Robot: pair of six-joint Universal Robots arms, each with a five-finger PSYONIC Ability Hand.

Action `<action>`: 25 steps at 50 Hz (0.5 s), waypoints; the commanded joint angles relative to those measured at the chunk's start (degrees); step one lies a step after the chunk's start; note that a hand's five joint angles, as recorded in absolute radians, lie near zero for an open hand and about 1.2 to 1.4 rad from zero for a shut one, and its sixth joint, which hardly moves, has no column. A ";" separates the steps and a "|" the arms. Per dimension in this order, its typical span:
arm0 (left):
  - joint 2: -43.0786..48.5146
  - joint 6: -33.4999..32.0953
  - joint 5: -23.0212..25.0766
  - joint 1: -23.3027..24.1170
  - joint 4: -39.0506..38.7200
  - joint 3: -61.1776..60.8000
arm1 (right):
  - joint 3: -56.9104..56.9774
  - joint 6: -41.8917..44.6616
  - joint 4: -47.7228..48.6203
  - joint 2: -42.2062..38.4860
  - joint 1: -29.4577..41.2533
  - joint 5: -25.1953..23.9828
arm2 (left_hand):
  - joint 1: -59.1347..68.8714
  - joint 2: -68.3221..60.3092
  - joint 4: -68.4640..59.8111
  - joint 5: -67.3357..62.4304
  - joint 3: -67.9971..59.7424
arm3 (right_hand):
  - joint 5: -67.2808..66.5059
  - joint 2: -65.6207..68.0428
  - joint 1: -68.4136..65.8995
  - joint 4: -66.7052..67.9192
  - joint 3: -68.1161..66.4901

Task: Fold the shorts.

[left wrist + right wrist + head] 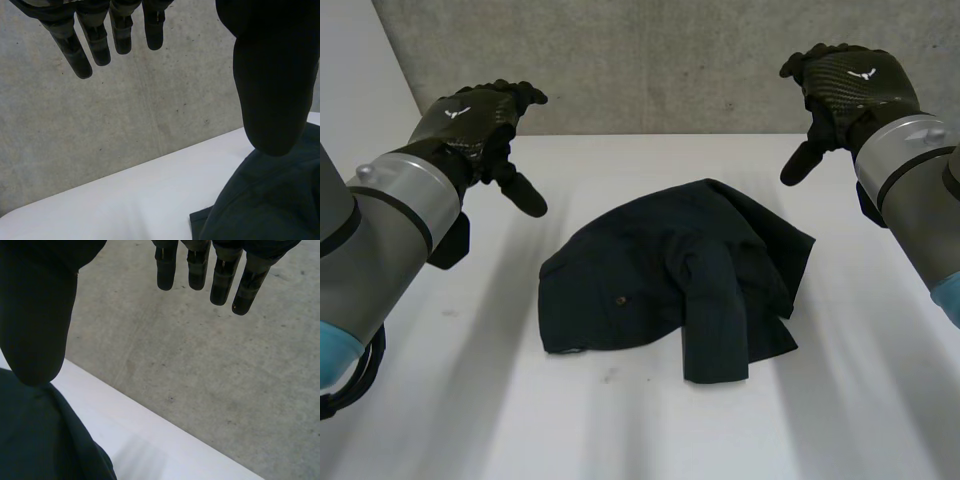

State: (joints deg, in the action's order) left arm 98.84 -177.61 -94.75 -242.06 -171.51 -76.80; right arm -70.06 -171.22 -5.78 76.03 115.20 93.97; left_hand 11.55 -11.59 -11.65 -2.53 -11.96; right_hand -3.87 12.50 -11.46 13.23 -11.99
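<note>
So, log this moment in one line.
left hand open, raised | right hand open, raised | dark shorts crumpled on white table, untouched

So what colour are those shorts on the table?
The shorts are plain dark navy, almost black; the head view shows them best.

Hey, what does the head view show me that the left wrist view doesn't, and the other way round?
The head view adds the whole dark shorts, lying crumpled, and both arms, with the left hand and right hand raised open on either side, clear of the cloth. The left wrist view adds the palm side of the left hand: straight fingers and thumb, nothing held between them. Both share the shorts on the white table, with the grey concrete wall behind.
</note>
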 commanded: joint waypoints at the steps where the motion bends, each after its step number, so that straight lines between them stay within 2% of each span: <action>1: -2.86 -0.81 -0.96 0.45 -5.32 -8.35 | -2.71 11.24 -2.57 0.78 -0.07 -7.92 | 0.34 -0.30 -0.24 0.64 0.06 | 3.87 -2.50 1.46 -3.23 1.99; 4: -2.51 -0.99 -0.79 0.10 -7.96 -13.10 | -7.97 16.00 -2.48 1.40 -0.24 -10.12 | 1.18 -1.15 -1.09 -0.20 -0.78 | 3.87 -2.50 1.46 -3.23 1.99; 8: 2.48 -1.78 -0.52 -0.61 -9.37 -17.06 | -16.49 16.27 3.30 1.14 -1.38 -10.30 | 3.03 -2.99 -2.93 -2.05 -2.63 | 3.87 -2.50 1.46 -3.23 1.99; 11: 8.89 -2.22 0.00 -0.96 -9.46 -16.10 | -23.08 16.27 9.88 1.13 -3.49 -10.65 | 3.87 -3.83 -3.77 -2.89 -3.47 | 3.87 -2.50 1.46 -3.23 1.99; 17: 16.29 -2.48 0.97 -0.96 -9.81 -12.50 | -28.02 16.53 17.38 1.13 -4.02 -10.91 | 6.89 -6.85 -6.79 -5.91 -6.49 | 3.87 -2.50 1.46 -3.23 1.99; 20: 20.51 -2.83 0.62 -0.96 -9.99 -9.51 | -28.56 16.53 18.35 1.05 -3.94 -10.83 | 21.49 -21.45 -21.40 -20.51 -21.09 | 3.87 -2.50 1.46 -3.23 1.99; 22: 23.41 -2.92 0.18 -0.96 -9.73 -7.22 | -28.64 16.53 18.35 1.05 -3.94 -10.83 | 45.99 -45.96 -45.90 -45.02 -45.59 | 3.87 -2.50 1.46 -3.23 1.99; 25: 24.82 -2.92 -1.04 -1.13 -9.37 -4.86 | -28.82 16.71 18.44 1.05 -3.85 -10.56 | 68.38 -68.35 -68.29 -67.41 -67.98 | 3.87 -2.50 1.46 -3.23 1.99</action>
State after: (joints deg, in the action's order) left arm 118.48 -180.31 -94.13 -243.03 -181.37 -87.14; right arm -98.75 -154.68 12.29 77.11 111.14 83.13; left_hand 44.81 -42.52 -42.62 -32.15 -42.28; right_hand -3.87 12.50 -11.46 13.23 -11.99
